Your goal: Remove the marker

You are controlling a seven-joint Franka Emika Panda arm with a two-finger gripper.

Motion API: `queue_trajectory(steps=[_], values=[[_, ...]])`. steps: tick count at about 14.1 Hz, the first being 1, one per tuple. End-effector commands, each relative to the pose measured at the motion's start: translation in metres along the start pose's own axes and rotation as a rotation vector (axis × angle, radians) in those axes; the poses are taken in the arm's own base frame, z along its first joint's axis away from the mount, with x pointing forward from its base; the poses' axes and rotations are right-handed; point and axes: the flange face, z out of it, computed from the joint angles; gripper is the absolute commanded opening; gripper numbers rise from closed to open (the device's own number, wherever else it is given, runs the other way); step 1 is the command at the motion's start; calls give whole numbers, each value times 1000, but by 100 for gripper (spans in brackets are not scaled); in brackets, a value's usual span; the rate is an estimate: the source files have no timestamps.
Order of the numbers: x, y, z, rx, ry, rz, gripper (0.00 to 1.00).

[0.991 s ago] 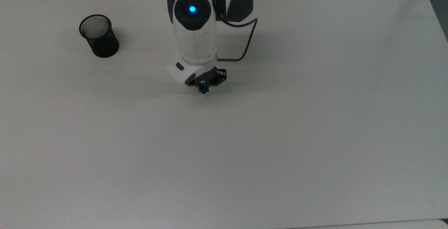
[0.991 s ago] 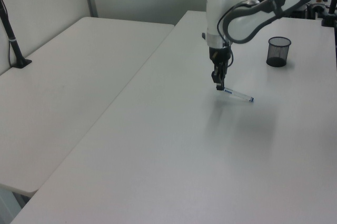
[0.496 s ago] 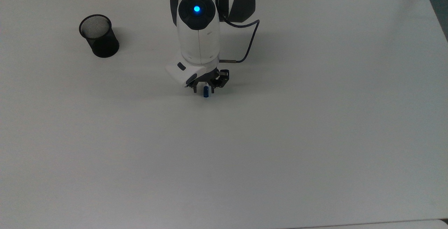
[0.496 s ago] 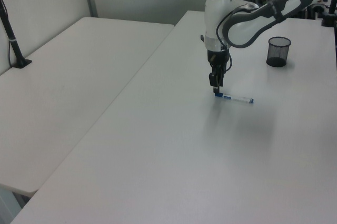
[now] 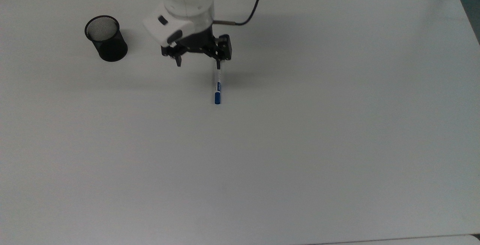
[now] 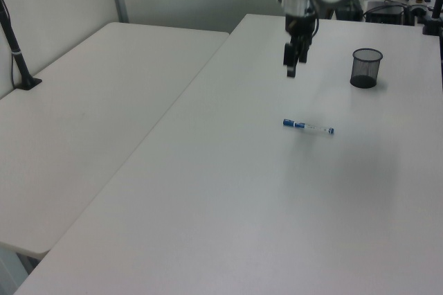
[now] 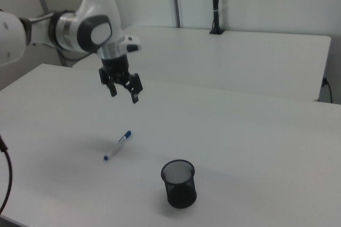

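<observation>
Now the marker (image 5: 217, 86) lies flat on the white bench (image 5: 300, 144), well apart from the black mesh cup (image 5: 106, 38). Its long axis runs top to bottom in the top view, blue cap toward the bottom edge. The gripper (image 5: 197, 62) hangs above it, fingers spread, empty.

No readable text anywhere.

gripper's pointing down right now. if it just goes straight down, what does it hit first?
Probably bare table. The open gripper hangs above it, and the marker lies flat off to the side; in the top view one fingertip sits near the marker's end, so depth is unclear.
</observation>
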Motion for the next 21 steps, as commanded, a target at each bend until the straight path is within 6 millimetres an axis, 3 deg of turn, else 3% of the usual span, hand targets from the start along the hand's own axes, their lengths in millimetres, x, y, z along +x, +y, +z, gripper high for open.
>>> queue_trajectory(steps=[1, 4, 7, 13, 16, 21], values=[[-33, 43, -88, -8, 48, 76, 100], [-64, 72, -132, 0, 43, 130, 100], [-86, 91, -151, 2, 22, 161, 100], [-68, 93, -142, -11, 63, 8, 100], [-54, 94, -157, -16, 115, 17, 100], [-55, 95, -158, -11, 109, 24, 100]])
